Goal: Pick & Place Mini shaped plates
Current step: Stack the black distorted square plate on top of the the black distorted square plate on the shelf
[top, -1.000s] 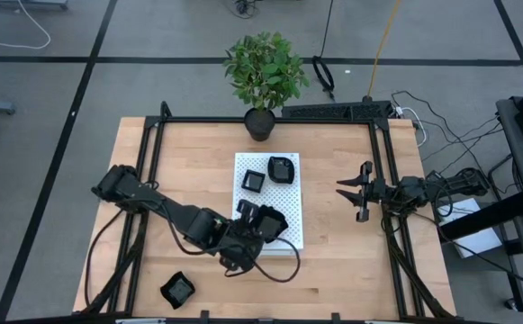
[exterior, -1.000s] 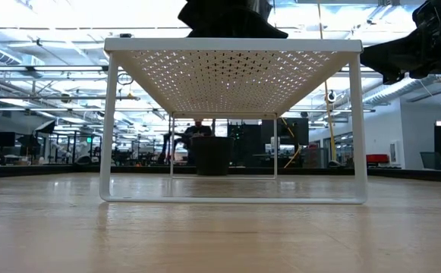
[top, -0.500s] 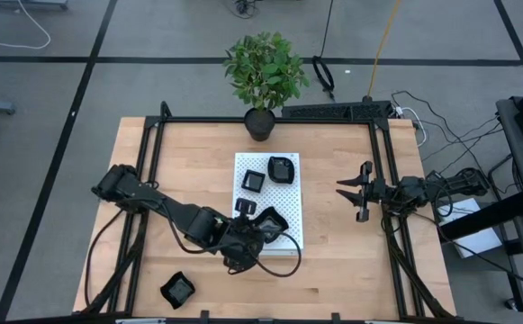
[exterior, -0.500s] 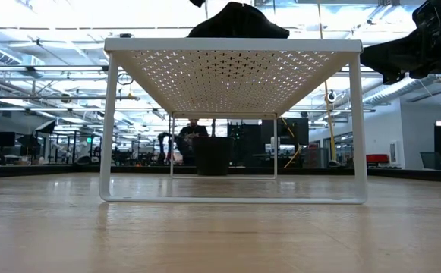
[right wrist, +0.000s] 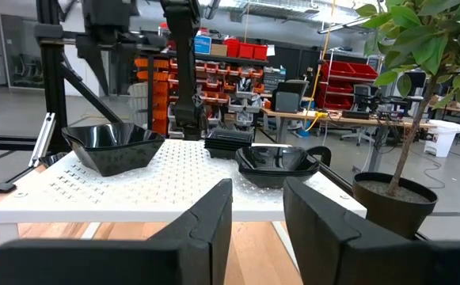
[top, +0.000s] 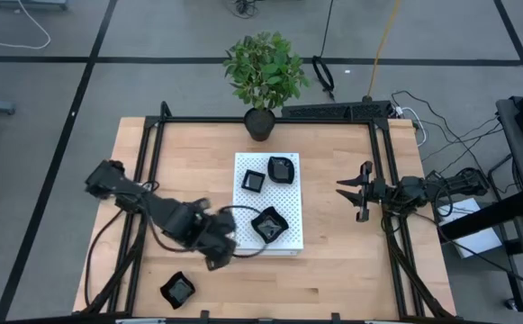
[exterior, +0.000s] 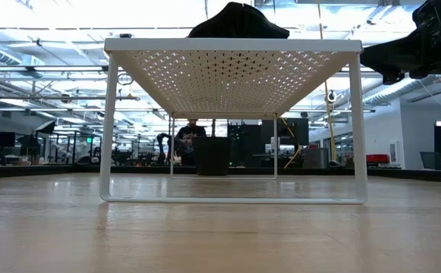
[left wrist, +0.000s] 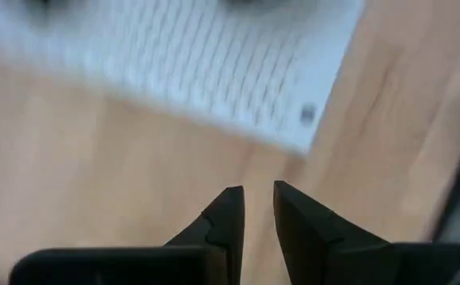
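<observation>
Small black plates sit in three spots on my white board: the wavy-edged plate near the front edge, the stack of small square plates and the rounded plate toward the plant side. The three spots are apart from one another, none touching. Another plate lies on the bare wood table at the front left, well away from the board, so I judge it is the next one to fetch.

My left gripper hangs over the wood just beside the board's front left corner, holding nothing; in the wrist view its fingers stand a narrow gap apart with only wood between them. It looks placed to swing toward that loose plate.

My right gripper waits at the right side of the table, fingers parted, empty, facing the board.

The potted plant stands at the far edge behind the board.

No brand, label or writing is readable on plates, board or arms.
</observation>
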Available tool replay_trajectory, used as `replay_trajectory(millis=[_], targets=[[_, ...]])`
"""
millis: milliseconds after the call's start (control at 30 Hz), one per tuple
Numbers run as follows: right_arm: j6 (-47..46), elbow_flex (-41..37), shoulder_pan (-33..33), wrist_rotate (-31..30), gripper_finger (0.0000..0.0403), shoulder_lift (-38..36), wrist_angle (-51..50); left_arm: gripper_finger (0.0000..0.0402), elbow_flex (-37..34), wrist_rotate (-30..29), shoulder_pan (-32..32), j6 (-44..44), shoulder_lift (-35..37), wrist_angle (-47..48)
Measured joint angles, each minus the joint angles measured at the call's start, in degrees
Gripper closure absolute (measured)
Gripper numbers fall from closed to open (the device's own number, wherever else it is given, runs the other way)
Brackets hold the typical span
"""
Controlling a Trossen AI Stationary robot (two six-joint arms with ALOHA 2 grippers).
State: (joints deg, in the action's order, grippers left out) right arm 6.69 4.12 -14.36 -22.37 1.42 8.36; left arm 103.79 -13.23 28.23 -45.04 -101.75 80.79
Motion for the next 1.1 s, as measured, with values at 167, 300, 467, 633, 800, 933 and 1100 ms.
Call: replay_trajectory(millis=[167,300,467,633,800,933,1100], targets=[[0.0,0.0,0.0,0.0,0.03,0.0,0.0,0.0325,-1.0,5.6,5.1,-26.8,0.4,6.9],[0.0,0.0,0.0,0.0,0.03,0.0,0.0,0.0324,-4.2,9.4,9.1,-41.9,0.3,7.1],[0.0,0.0,0.0,0.0,0.03,0.0,0.0,0.0298,-9.7,8.4,15.3,-54.8,0.3,2.7],[0.0,0.0,0.0,0.0,0.03,0.0,0.0,0.0244,-17.0,9.7,21.2,-68.3,0.3,-2.2],[0.0,0.0,0.0,0.0,0.03,0.0,0.0,0.0204,-22.8,11.6,25.5,-73.0,0.3,-11.2],[0.0,0.0,0.0,0.0,0.0301,0.0,0.0,0.0196,-27.1,12.1,28.0,-77.5,0.3,-16.8],[0.0,0.0,0.0,0.0,0.0301,0.0,0.0,0.0206,-30.8,12.3,30.1,-82.9,0.3,-18.6]])
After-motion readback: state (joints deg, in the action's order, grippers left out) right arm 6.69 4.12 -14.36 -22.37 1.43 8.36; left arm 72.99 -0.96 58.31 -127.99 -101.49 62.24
